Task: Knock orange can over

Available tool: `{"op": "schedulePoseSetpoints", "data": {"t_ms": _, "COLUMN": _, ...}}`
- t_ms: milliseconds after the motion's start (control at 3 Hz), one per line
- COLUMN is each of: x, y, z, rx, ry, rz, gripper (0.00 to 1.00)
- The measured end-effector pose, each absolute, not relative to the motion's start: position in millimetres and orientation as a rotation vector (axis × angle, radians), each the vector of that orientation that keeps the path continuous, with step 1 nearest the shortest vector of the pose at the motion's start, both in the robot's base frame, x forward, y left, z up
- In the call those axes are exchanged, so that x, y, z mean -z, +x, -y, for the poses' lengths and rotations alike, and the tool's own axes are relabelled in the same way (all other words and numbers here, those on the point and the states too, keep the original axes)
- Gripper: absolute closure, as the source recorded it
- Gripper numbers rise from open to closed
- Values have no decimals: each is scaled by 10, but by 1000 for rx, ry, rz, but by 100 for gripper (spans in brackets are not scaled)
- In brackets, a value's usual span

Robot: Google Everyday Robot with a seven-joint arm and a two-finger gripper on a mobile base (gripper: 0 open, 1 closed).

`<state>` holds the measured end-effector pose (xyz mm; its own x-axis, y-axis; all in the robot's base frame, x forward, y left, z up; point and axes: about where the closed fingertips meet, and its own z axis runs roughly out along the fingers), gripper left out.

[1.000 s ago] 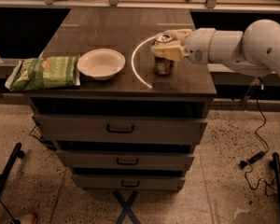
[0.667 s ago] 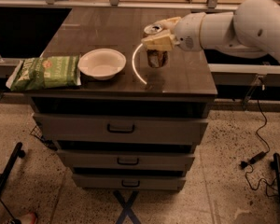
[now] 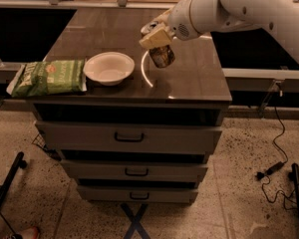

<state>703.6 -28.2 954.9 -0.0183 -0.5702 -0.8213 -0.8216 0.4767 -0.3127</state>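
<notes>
The orange can is held above the dark tabletop, right of the white bowl. It shows a brownish mottled side and leans, with its top tipped up and to the left in the gripper. My gripper comes in from the upper right on the white arm and is closed around the can's upper part, holding it. The can's top is partly hidden by the gripper.
A white bowl stands left of the can. A green chip bag lies at the table's left edge. The table is a cabinet with drawers below. A cable lies on the floor at the right.
The arm has swung left and toward the back of the table. The can, upright before, now leans in the gripper.
</notes>
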Motion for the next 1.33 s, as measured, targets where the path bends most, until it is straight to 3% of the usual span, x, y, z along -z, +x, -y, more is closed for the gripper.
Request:
{"op": "schedulePoseSetpoints", "data": {"t_ms": 1000, "x": -9398, "y": 7479, "z": 44, "rx": -341, "ry": -1354, "rz": -1701, "gripper": 100}}
{"op": "schedulePoseSetpoints", "data": {"t_ms": 1333, "x": -9296, "y": 7620, "z": 185, "rx": -287, "ry": -1433, "rz": -1773, "gripper": 100}}
